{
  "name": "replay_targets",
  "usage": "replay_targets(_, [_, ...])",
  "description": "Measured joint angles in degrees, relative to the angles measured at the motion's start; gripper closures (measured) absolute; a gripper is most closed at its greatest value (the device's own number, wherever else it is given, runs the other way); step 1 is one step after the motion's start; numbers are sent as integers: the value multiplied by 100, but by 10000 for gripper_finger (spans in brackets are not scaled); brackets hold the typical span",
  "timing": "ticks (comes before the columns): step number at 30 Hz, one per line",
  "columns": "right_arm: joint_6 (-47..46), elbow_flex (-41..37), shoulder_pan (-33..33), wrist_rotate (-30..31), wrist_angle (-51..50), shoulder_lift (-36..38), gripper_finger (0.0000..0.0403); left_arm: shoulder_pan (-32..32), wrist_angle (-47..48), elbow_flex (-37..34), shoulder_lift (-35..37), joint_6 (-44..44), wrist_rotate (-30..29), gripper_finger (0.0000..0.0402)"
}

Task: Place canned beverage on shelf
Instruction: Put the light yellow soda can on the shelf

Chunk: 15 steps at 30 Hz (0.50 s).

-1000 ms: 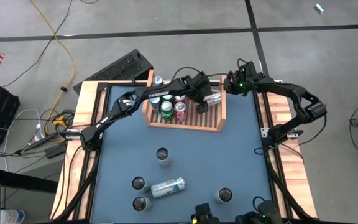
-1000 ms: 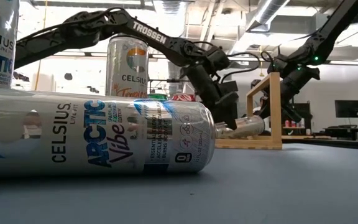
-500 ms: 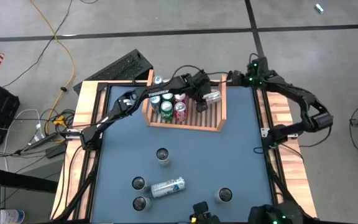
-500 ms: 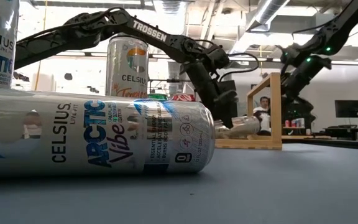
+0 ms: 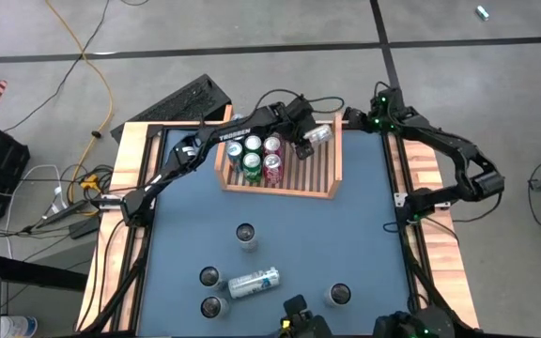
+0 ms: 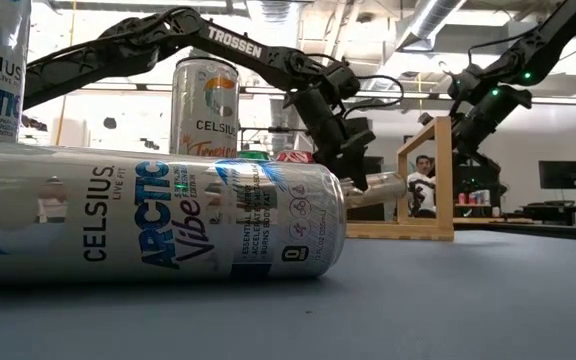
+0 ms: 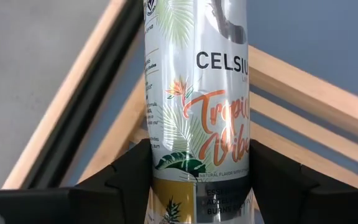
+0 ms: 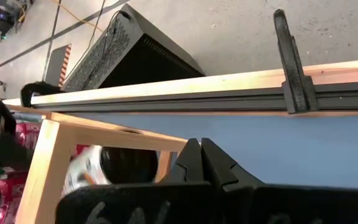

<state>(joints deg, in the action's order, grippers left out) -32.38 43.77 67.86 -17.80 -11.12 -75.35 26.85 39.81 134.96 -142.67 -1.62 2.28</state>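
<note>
Shelf (image 5: 325, 180) holds upright cans (image 5: 254, 160); left end effector (image 5: 308, 141) grips a can (image 5: 318, 135)

Two matte black jointed arms, white TROSSEN lettering on one link, looping black cables, green indicator lights

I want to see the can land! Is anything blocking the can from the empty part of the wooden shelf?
Nothing visible does. The left gripper holds the can tilted above bare slats of the shelf. The standing cans are off to one side.
</note>
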Motion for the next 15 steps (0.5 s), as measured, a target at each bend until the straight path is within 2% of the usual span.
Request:
replay_targets(7, [3,2,-9,17,-37,0,403,182,-89,4,9,512,-22,195])
replay_targets(15, [-12,9,17,159,-16,0,403,209,-584,4,62,594,-20,195])
